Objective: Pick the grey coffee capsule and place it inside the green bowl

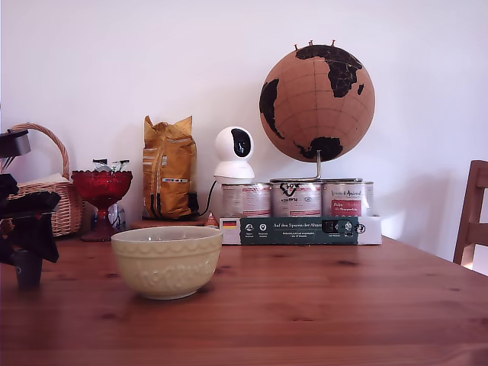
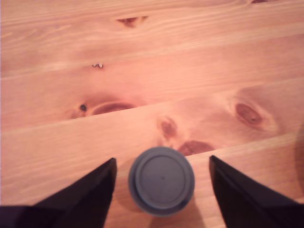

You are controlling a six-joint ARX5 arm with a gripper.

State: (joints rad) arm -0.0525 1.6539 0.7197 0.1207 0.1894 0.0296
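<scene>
Grey coffee capsule (image 2: 161,180) upright on the wooden table (image 2: 190,71), untouched between the spread-wide end effector (image 2: 161,183) fingers.

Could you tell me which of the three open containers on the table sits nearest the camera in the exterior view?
The wide pale yellowish-green ceramic bowl: it stands out front on the wooden table, while the red glass goblet dish and wicker basket sit back by the wall.

A knotty pine table (image 1: 320,297) fills the foreground under soft daylight. Behind it stands a plain white wall (image 1: 114,53). At 3 o'clock, a wooden chair (image 1: 473,217) shows partly.
</scene>
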